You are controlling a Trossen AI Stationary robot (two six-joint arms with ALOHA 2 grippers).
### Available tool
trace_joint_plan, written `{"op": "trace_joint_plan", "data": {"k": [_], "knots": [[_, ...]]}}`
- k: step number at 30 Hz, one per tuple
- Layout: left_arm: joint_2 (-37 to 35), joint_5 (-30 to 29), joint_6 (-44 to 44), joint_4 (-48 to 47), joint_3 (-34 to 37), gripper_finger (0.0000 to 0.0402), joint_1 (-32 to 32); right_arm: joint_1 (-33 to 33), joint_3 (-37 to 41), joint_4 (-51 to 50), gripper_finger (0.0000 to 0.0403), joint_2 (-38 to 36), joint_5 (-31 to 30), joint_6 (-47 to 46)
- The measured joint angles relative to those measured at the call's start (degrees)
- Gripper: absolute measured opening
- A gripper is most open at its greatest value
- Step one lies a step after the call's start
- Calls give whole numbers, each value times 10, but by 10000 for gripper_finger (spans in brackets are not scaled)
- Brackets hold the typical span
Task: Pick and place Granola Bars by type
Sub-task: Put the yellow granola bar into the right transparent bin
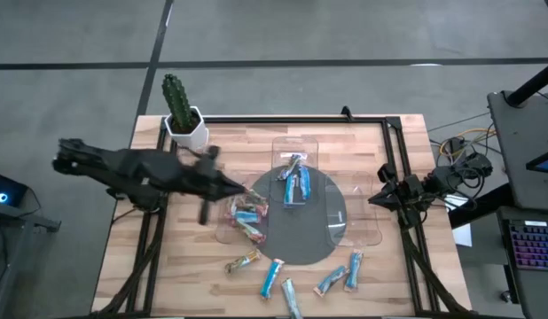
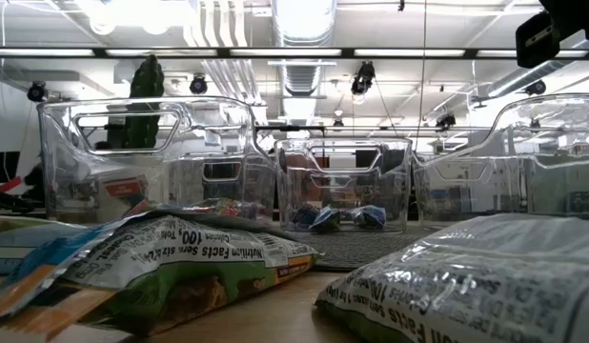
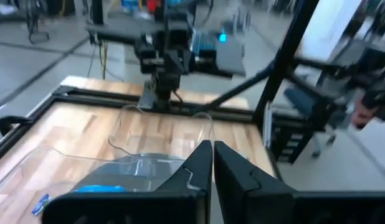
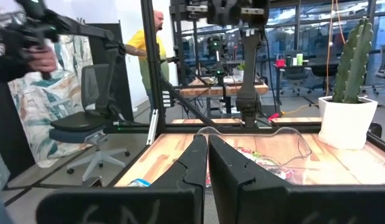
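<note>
Several granola bars lie loose near the table's front edge, among them a teal bar (image 1: 272,276) and another (image 1: 329,281); two of them fill the low view's foreground (image 2: 180,259). Three clear trays stand on a grey round mat (image 1: 309,239). The far tray (image 1: 296,164) holds blue bars (image 1: 294,184). The left tray (image 1: 231,232) holds red-orange bars (image 1: 247,217). My left gripper (image 1: 246,190) hovers shut above the left tray's far edge, with nothing between its fingers (image 3: 212,152). My right gripper (image 1: 373,199) waits shut at the table's right edge (image 4: 207,146).
The right tray (image 1: 361,213) shows no bars. A cactus in a white pot (image 1: 183,120) stands at the far left corner. A black frame rail (image 1: 283,118) runs around the wooden table. People show in the room beyond the table, in the right wrist view.
</note>
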State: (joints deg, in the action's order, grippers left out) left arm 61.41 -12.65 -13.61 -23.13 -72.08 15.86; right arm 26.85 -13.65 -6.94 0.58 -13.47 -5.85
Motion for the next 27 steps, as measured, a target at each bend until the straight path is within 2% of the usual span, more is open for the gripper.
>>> {"op": "trace_joint_plan", "data": {"k": [8,14,21,24,27], "knots": [[-233,-2,16,28,213,0,-1,0,0,0,9,0,-2,-7],[-380,46,17,25,323,0,-1,0,0,4,9,0,-19,-32],[-516,52,-30,-57,360,0,-1,0,0,5,9,0,-75,-43],[-542,52,-41,-69,361,0,-1,0,0,5,9,0,-79,-41],[-548,24,-40,-63,344,0,-1,0,0,6,9,0,-79,-36]]}}
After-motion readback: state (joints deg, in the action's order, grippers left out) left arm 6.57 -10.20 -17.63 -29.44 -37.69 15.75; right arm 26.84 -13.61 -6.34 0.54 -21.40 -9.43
